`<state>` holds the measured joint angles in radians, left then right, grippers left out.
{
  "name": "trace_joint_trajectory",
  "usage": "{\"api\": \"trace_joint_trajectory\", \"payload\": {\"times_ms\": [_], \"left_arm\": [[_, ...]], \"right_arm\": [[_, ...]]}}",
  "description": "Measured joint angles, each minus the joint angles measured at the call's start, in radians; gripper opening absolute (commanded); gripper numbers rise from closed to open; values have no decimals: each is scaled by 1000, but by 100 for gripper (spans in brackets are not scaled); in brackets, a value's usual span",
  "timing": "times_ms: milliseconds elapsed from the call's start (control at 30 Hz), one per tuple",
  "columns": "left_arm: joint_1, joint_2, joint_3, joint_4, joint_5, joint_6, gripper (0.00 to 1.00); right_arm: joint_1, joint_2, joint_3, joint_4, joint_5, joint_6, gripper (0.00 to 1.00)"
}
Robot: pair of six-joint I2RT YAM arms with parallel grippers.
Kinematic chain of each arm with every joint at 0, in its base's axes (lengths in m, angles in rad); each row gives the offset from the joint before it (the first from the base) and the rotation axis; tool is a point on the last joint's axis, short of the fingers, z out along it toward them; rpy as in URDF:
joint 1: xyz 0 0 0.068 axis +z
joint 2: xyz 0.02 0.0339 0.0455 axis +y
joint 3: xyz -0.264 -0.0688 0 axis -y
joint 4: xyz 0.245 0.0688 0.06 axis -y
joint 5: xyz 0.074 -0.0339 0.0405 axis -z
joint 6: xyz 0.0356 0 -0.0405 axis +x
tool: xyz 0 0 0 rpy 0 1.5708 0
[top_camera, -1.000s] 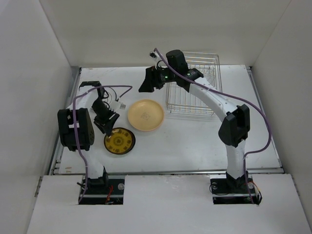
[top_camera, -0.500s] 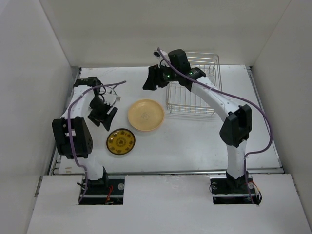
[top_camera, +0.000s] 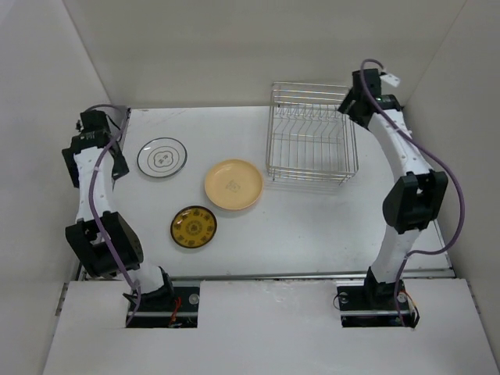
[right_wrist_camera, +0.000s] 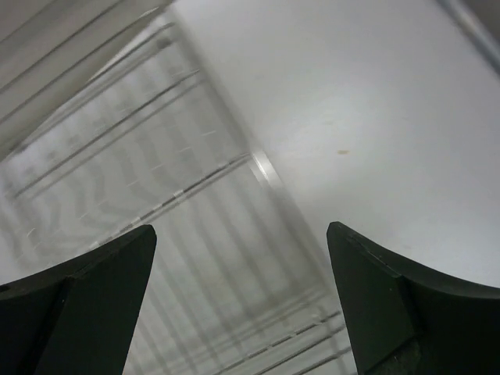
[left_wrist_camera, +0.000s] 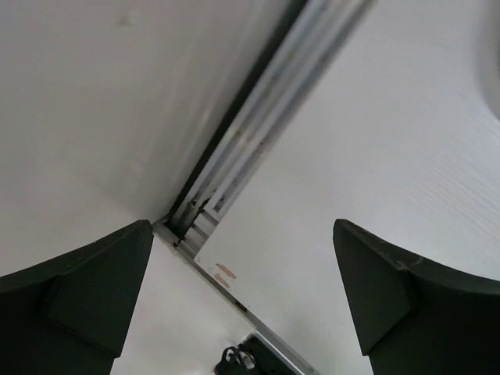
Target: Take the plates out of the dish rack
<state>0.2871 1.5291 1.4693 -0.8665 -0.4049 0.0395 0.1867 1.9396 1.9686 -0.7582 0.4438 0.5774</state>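
Three plates lie flat on the table: a white one with a dark rim at the left back, a yellow-tan one in the middle, and a dark one with a yellow pattern nearer the front. The silver wire dish rack stands at the back right and I see no plate in it. My left gripper hangs open over the table's left edge, holding nothing. Over the rack's back right corner my right gripper is open and empty, with the rack's wires below it.
A metal rail runs along the table's left edge beside the white side wall. White walls close in the table on the left, back and right. The arm bases sit at the near edge.
Both arms have swung away from the middle, the left to the left wall, the right to the rack's back right corner. Both grippers have opened wider. The white dark-rimmed plate now shows uncovered.
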Motion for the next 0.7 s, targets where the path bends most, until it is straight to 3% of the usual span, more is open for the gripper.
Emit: {"api": "trace_joint_trajectory", "payload": {"times_ms": [133,267,700], "left_arm": [[77,-2,-11,19,-87,-71,100],[87,-26,-61,48,-144,-103,100],[83,-61,-74,72,-184,-138,100]], "right_arm": [[-155,-84,-127,-55,144,114,99],[-238,-151,-166,-85,229,181,100],[-237,-199,-166,-90,282,228,100]]}}
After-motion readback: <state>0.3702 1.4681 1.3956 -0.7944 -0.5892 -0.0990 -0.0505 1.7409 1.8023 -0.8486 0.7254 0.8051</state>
